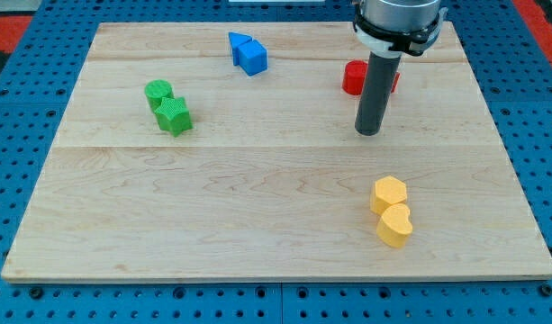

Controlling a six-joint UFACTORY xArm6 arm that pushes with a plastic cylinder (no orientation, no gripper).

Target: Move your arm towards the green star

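Note:
The green star (175, 116) lies at the board's left, touching a green round block (158, 91) just above and left of it. My tip (369, 132) rests on the board right of the middle, far to the right of the green star. A red block (353, 78) sits just above the tip, partly hidden behind the rod.
Two blue blocks (248, 54) touch each other near the view's top, left of the rod. A yellow hexagon (389, 194) and a yellow heart (395, 226) touch at the lower right. The wooden board (257, 216) lies on a blue pegboard.

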